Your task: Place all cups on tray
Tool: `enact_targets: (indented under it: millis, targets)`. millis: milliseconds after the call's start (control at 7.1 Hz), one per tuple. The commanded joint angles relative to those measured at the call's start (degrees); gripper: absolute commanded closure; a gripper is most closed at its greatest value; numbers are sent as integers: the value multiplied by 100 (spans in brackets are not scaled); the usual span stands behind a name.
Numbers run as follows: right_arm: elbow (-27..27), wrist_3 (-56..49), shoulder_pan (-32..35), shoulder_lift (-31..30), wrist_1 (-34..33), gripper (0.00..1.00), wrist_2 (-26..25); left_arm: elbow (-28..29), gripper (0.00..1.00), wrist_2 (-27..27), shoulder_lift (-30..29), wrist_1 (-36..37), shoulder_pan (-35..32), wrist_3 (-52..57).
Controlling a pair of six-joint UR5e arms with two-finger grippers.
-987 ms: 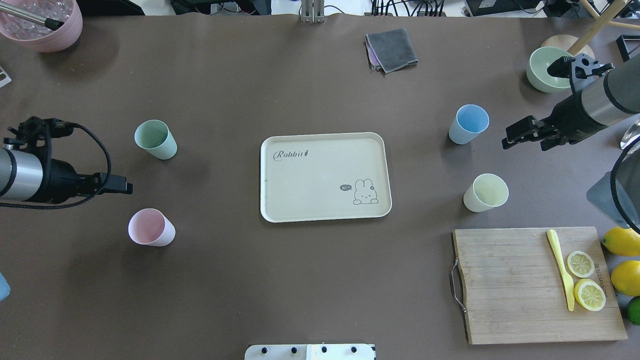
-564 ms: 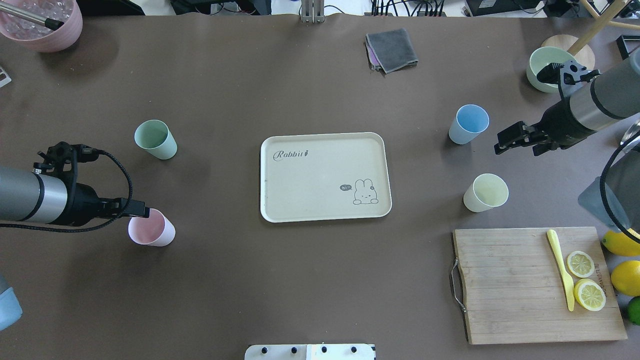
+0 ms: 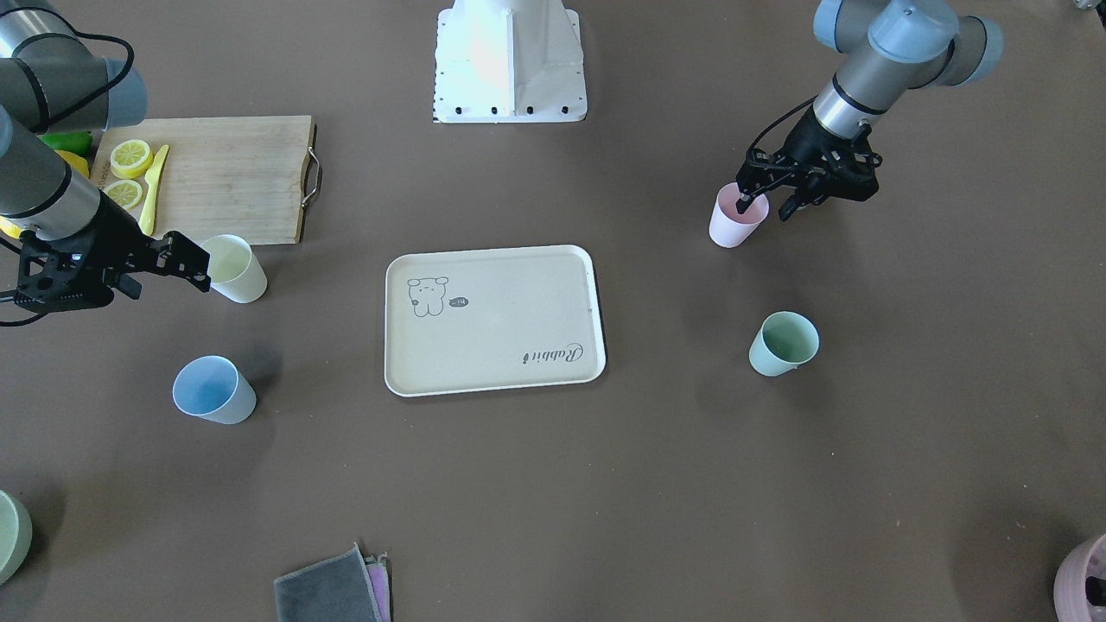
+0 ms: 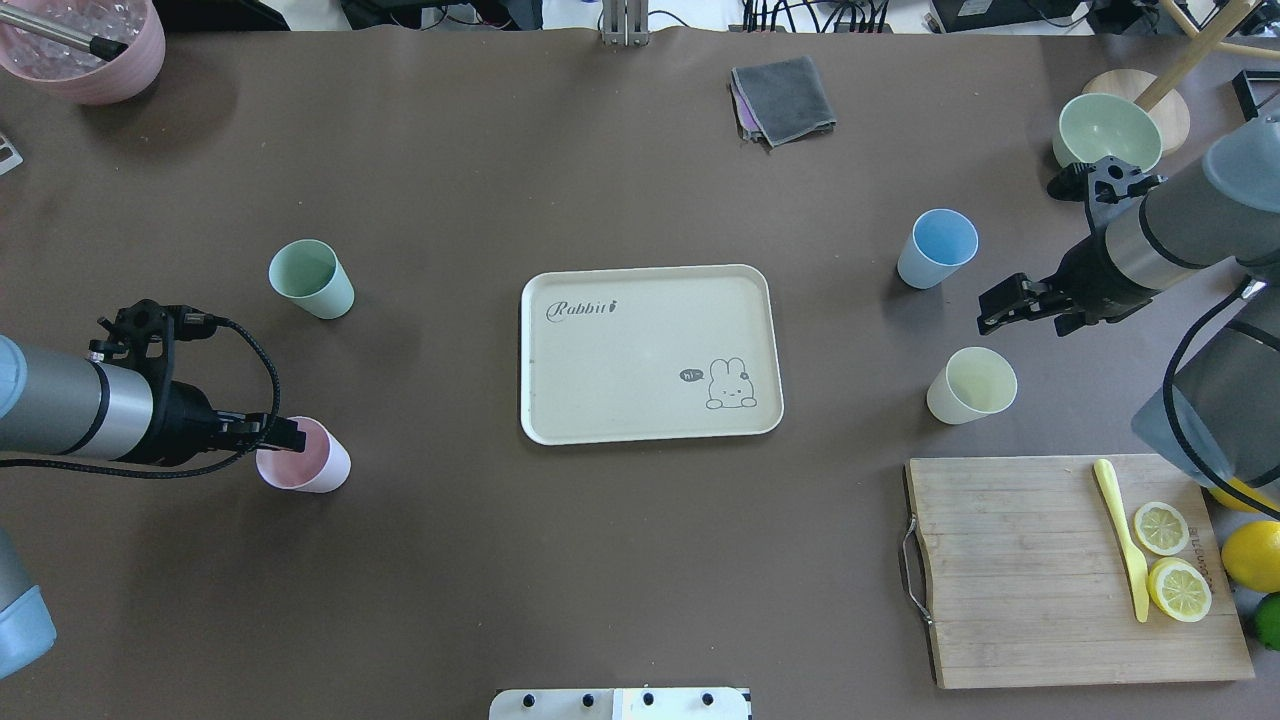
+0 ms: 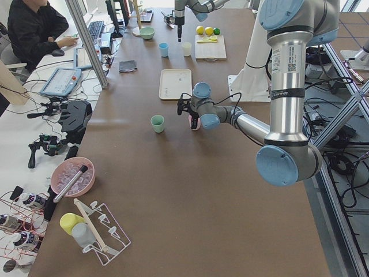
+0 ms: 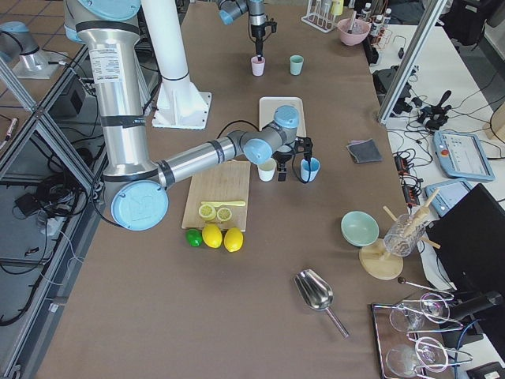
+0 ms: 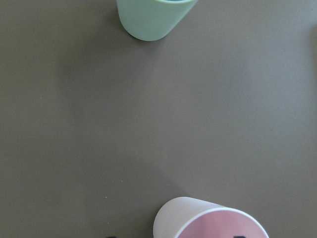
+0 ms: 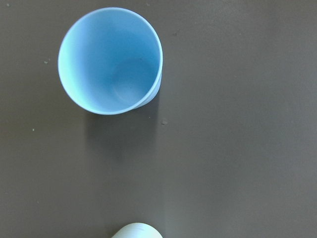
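Observation:
The cream tray (image 4: 620, 370) lies mid-table with nothing on it. The pink cup (image 4: 318, 466) and the mint green cup (image 4: 318, 285) stand to its left. The blue cup (image 4: 935, 250) and the yellow cup (image 4: 970, 388) stand to its right. My left gripper (image 4: 290, 435) is open at the pink cup (image 3: 730, 229), one finger inside the rim and one outside. My right gripper (image 4: 995, 308) is open and empty, above the table between the blue and yellow cups. The right wrist view shows the blue cup (image 8: 110, 59) and the yellow cup's base (image 8: 136, 231).
A wooden cutting board (image 4: 1040, 570) with lemon slices and a yellow knife sits front right, with whole lemons beside it. A pale green bowl (image 4: 1108, 130) is back right, a pink bowl (image 4: 85, 50) back left, and a grey cloth (image 4: 785, 98) at the back.
My left gripper moved nearer and right, onto the pink cup's rim. My right gripper moved left and nearer, from beside the blue cup to between the blue and yellow cups.

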Motion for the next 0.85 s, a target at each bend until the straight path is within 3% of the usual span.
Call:
enact_targets:
  millis: [0, 141, 282, 705]
  targets:
    - [40, 55, -28, -72, 7, 0, 50, 12, 38, 4, -93, 17, 22, 7]
    - [40, 55, -81, -90, 7, 0, 59, 99, 78, 4, -181, 18, 22, -2]
    - [40, 55, -125, -133, 7, 0, 59, 204, 100, 4, -234, 18, 22, -2]
    - [179, 55, -187, -230, 16, 0, 208, 153, 100, -13, -226, 26, -83, -2]
